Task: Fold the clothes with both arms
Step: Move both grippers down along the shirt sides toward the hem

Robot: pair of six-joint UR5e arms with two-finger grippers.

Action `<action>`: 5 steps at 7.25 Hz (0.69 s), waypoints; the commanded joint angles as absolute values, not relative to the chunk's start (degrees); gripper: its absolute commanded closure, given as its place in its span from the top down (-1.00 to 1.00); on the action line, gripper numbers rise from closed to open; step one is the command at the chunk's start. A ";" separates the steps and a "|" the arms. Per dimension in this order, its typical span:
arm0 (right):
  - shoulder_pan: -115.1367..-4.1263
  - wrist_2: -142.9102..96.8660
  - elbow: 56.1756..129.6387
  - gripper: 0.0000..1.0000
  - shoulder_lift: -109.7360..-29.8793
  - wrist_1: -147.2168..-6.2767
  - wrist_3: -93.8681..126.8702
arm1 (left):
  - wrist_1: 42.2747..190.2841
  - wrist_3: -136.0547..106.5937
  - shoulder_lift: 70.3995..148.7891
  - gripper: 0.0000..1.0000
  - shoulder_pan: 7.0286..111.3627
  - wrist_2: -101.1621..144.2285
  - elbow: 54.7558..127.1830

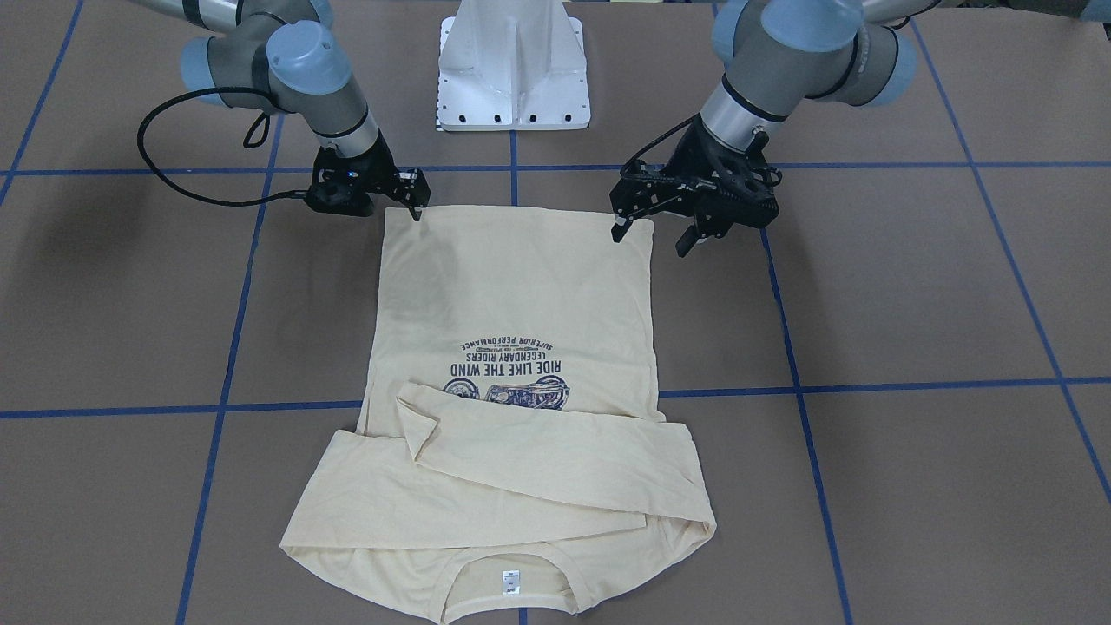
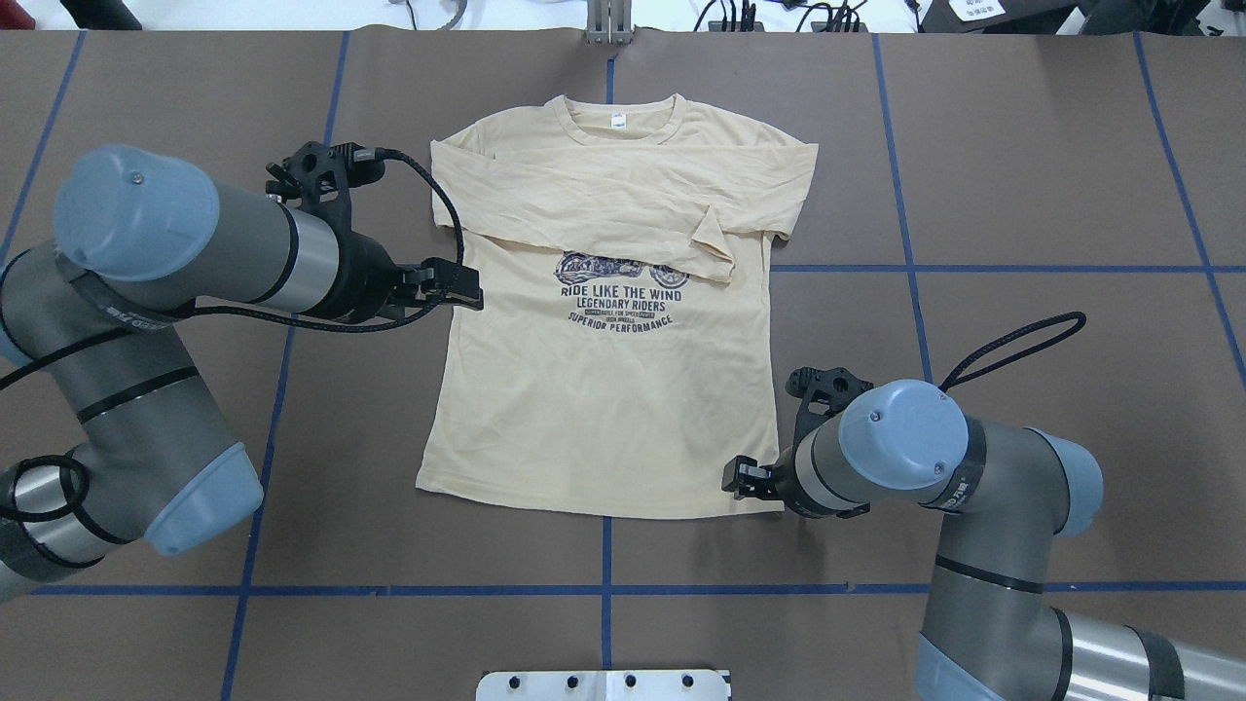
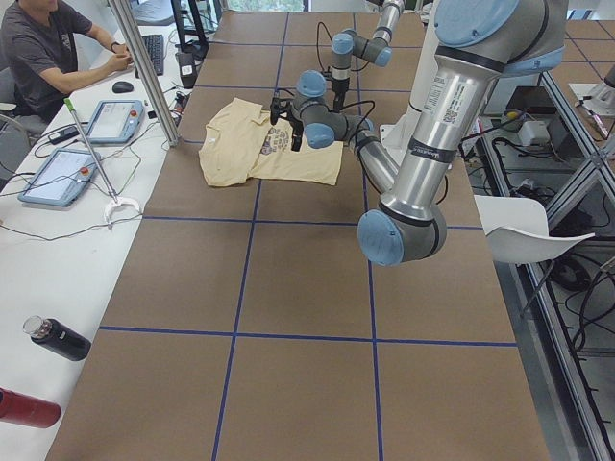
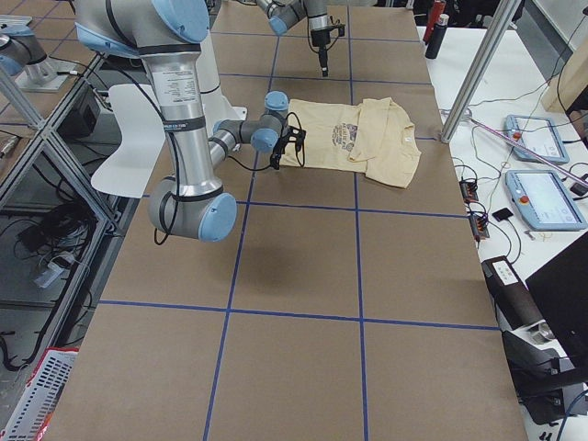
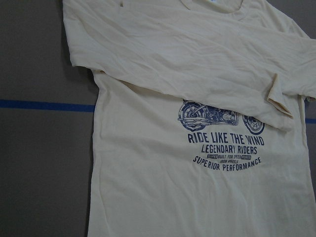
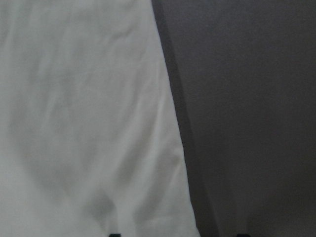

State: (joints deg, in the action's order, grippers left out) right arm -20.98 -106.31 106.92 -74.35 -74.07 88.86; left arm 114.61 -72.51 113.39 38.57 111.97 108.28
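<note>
From the front, we see the shirt (image 1: 512, 286) lying flat on the table (image 1: 911, 286), print up, with its sleeves folded across the chest. Our left gripper (image 1: 652, 241) hangs with its jaws wide apart. Our right gripper (image 1: 415, 207) sits at the hem corner. From overhead, the shirt's side edge lies just off the left gripper's tips. The left wrist view shows the print below. In the right wrist view, two fingertips (image 6: 114, 235) stand wide apart, and the shirt's edge runs between them.

Table (image 2: 1022, 146): brown, blue tape grid | side desk (image 3: 38, 279): white, cluttered | chair (image 3: 524, 229): white | post (image 3: 144, 72): metal
</note>
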 commanded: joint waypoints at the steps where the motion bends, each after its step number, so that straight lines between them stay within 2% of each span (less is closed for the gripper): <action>1: -20.92 -106.61 106.96 0.24 -74.36 -74.09 88.86 | 114.61 -72.51 113.38 1.00 38.58 112.06 108.28; 3: -21.09 -106.79 107.14 0.02 -74.44 -74.18 88.86 | 114.61 -72.51 113.29 1.00 38.58 111.97 108.19; 5: -21.09 -107.05 107.31 -0.02 -74.53 -74.18 88.86 | 114.61 -72.51 113.29 1.00 38.58 111.97 108.19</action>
